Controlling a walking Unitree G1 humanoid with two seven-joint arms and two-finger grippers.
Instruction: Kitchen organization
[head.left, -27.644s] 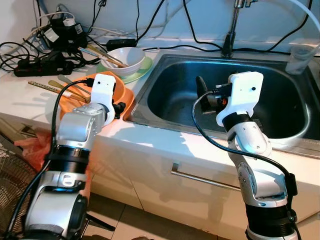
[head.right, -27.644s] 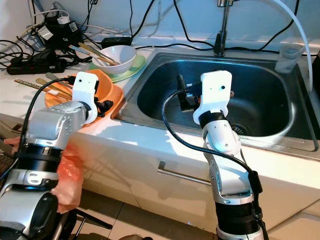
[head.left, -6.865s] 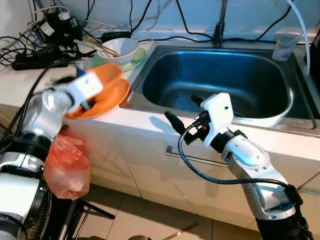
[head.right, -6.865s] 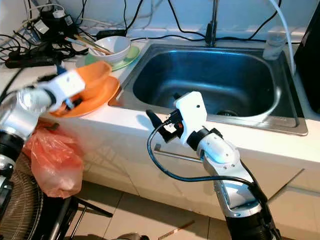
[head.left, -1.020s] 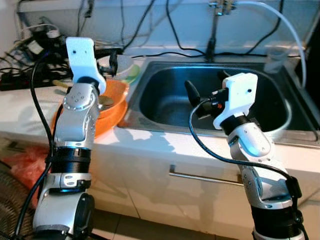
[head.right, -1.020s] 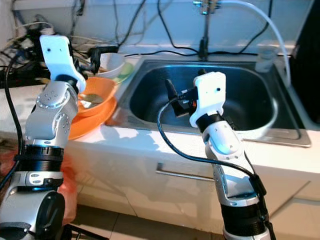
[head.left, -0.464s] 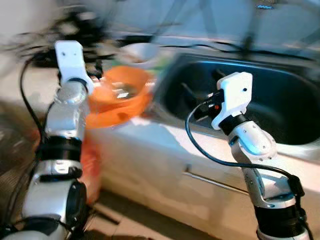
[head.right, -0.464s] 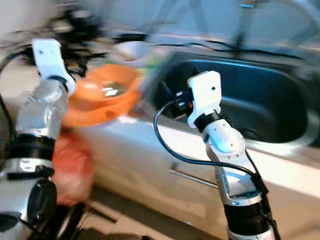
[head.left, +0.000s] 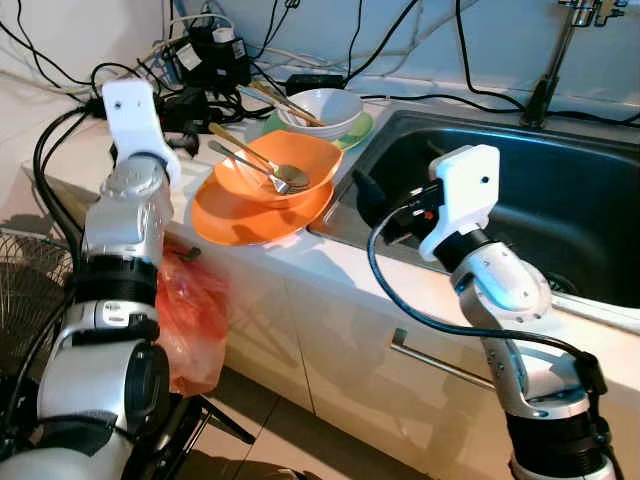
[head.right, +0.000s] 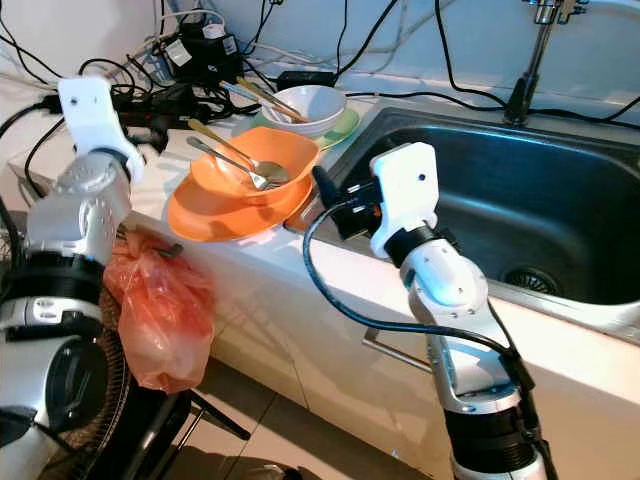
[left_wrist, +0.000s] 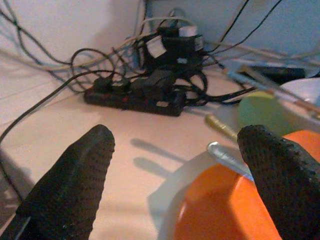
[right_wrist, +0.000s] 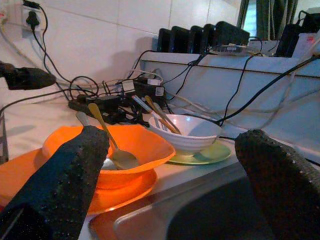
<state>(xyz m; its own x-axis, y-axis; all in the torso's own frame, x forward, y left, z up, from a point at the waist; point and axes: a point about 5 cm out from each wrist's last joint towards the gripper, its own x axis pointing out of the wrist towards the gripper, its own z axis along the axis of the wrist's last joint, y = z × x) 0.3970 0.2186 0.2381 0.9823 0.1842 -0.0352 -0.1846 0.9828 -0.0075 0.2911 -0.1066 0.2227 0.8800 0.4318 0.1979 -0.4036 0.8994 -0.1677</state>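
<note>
While the orange bowl (head.left: 283, 166) sat on its orange plate (head.left: 240, 213) at the tabletop (head.left: 330, 262) edge beside the sink (head.left: 560, 200), the open right tool (right_wrist: 165, 170) faced it from the sink side, farther than the open left tool (left_wrist: 170, 170).

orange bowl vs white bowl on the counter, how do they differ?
The orange bowl sits on an orange plate near the counter's front edge; the white bowl sits on a green plate further back, towards the wall. The orange bowl is wider and shallower and holds a spoon and a fork; the white bowl is smaller and deeper and holds chopsticks. Both stand upright, left of the sink.
</note>
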